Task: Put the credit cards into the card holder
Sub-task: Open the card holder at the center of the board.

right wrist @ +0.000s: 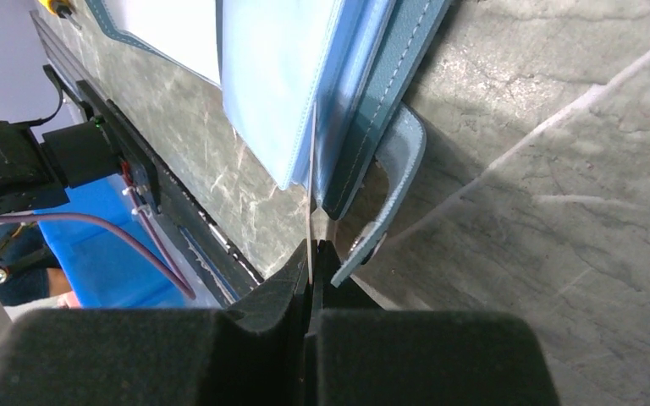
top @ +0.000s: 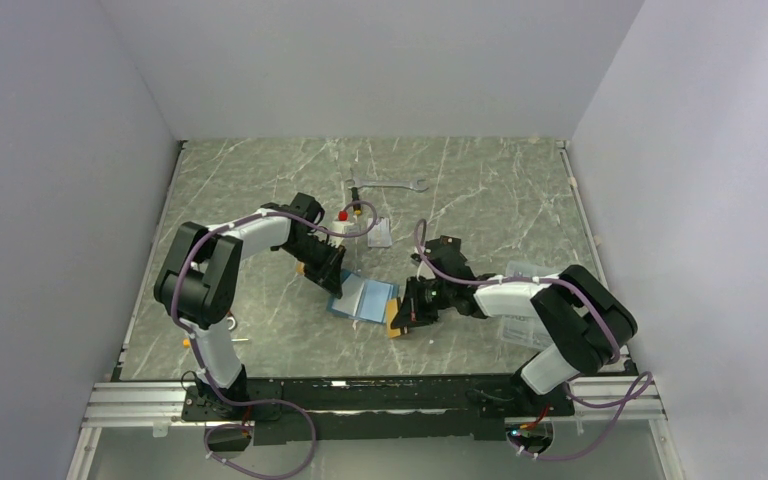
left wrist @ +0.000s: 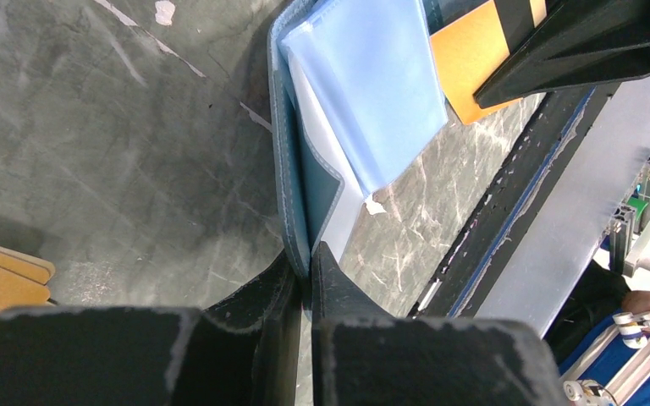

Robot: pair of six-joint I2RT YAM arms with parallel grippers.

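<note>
Top external: my left jaws nipped the holder [top: 365, 298] by its 9 o'clock edge, pinning it open on the desk [top: 260, 190]; my right jaws, tight on a card [top: 394, 320], aimed it in from 4 o'clock.

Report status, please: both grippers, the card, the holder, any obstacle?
Left gripper shut on card holder edge, holder open. Right gripper shut on orange credit card, edge at the pale pockets. Snap tab close beside, not blocking.
</note>
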